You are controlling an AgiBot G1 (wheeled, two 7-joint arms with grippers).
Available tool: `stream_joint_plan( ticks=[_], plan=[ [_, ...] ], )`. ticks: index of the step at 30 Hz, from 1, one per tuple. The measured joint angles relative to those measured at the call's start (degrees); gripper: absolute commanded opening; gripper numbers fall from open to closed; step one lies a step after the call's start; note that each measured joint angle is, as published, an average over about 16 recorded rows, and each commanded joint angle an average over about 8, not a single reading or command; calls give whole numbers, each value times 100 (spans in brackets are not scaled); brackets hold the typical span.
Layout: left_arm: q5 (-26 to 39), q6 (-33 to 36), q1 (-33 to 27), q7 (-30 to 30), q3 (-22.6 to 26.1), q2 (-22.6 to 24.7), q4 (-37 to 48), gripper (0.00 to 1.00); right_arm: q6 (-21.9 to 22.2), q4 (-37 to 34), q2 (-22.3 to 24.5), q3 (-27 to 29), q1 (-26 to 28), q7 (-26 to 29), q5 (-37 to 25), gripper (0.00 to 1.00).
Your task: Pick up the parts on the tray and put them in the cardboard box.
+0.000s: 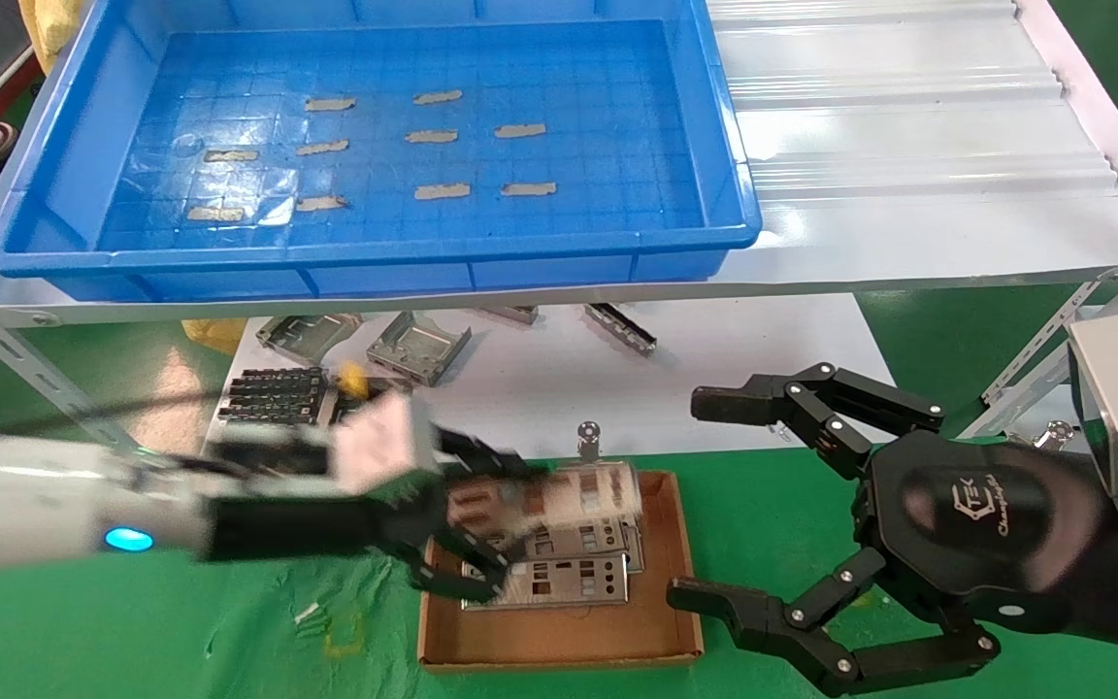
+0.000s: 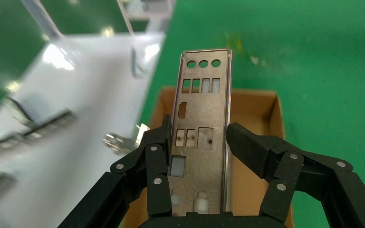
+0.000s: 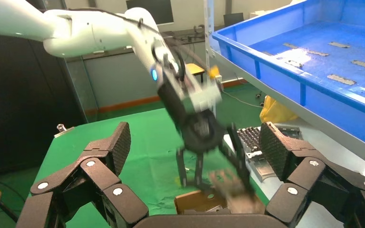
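Observation:
The blue tray (image 1: 375,248) on the upper shelf holds only beige tape strips; none of the parts lie in it. Below it, the cardboard box (image 1: 559,636) sits on the green mat with a few parts (image 1: 559,578) stacked inside. My left gripper (image 1: 510,515) hovers over the box, shut on another part (image 1: 559,495). In the left wrist view its fingers (image 2: 159,152) press the long edges of that punched plate (image 2: 202,109), which sticks out over the box (image 2: 259,109). My right gripper (image 1: 705,495) waits wide open just right of the box, holding nothing.
Folded grey brackets (image 1: 418,345) and a dark comb-like piece (image 1: 273,393) lie on the white sheet under the shelf. A small metal post (image 1: 588,437) stands behind the box. White corrugated sheet (image 1: 908,116) covers the shelf right of the tray. Slanted shelf struts (image 1: 1035,349) flank the workspace.

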Motion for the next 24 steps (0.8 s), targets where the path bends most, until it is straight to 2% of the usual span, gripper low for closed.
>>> stream_joint_plan(
  ticks=[12, 14, 20, 22, 24],
  plan=[
    [1640, -779, 51, -1170, 815, 639, -187, 0, 0, 0, 0, 0, 0, 0, 0, 100],
    [1822, -830, 29, -1380, 893, 680, -216, 13, 0, 0, 0, 0, 0, 0, 0, 100],
    [2219, -934, -32, -1919, 1041, 749, -321, 87, 0, 0, 0, 0, 0, 0, 0, 100],
    [2302, -961, -42, -2050, 1064, 756, -362, 99, 0, 0, 0, 0, 0, 0, 0, 100],
    [2370, -988, -47, -2159, 1081, 760, -398, 100, 0, 0, 0, 0, 0, 0, 0, 100]
  ],
)
